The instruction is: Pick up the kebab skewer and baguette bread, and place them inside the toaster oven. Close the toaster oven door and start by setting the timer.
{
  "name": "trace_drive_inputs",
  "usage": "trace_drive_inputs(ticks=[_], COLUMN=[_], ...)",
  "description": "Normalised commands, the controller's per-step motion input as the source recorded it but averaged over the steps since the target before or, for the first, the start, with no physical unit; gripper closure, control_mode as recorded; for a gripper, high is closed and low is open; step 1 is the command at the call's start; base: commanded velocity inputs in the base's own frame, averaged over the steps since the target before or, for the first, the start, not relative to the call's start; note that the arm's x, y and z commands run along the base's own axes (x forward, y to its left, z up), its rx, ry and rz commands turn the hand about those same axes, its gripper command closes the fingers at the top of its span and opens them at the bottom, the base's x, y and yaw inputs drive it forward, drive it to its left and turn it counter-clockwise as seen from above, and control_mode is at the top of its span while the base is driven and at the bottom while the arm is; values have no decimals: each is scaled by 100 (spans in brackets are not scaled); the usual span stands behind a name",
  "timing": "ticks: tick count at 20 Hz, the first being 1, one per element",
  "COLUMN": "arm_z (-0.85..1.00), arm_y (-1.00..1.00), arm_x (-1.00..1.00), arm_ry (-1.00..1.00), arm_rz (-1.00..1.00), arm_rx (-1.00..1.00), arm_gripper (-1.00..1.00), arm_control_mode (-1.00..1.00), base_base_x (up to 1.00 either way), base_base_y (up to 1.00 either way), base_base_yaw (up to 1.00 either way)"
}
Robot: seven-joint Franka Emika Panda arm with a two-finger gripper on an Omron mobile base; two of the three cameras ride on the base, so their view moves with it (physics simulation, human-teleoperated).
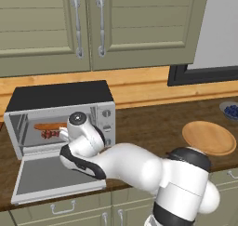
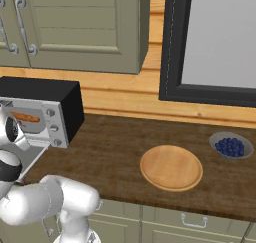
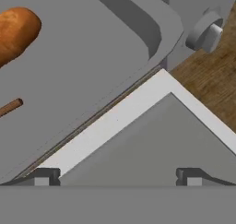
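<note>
The toaster oven point(image 1: 60, 96) stands at the counter's left with the toaster oven door point(image 1: 56, 174) folded down flat. Inside lie the baguette bread point(image 1: 49, 126) and, just in front of it, the kebab skewer point(image 1: 50, 134). My hand hovers over the door at the oven's mouth. In the hand view my gripper point(image 3: 117, 178) is open, with nothing between its fingertips point(image 3: 46, 177). It hangs above the door's white frame point(image 3: 115, 121). The baguette's end point(image 3: 16, 32) and the skewer's stick tip point(image 3: 10, 107) rest on the grey oven floor. A knob point(image 3: 205, 34) shows at the upper right.
A round wooden plate point(image 1: 209, 137) lies on the brown counter to the right, a bowl of blueberries point(image 1: 231, 110) behind it. Green wall cabinets point(image 1: 88, 25) hang over the oven. A dark-framed window point(image 2: 220, 47) is at the right. My white arm crosses the counter's front edge.
</note>
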Motion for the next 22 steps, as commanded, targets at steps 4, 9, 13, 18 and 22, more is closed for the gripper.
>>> trace_drive_inputs(ticks=[4, 9, 13, 18, 22], arm_z=[0, -1, -8, -2, 2], arm_y=[0, 0, 0, 0, 0], arm_x=[31, 20, 20, -8, -70], arm_ry=[0, 0, 0, 0, 0], arm_rz=[-6, -5, -5, -3, 0], arm_rx=[0, 0, 0, 0, 0], arm_gripper=[-100, -100, -100, -100, -100], arm_control_mode=[-100, -100, -100, -100, -100], base_base_x=[0, 0, 0, 0, 0], base_base_y=[0, 0, 0, 0, 0], base_base_yaw=[0, 0, 0, 0, 0])
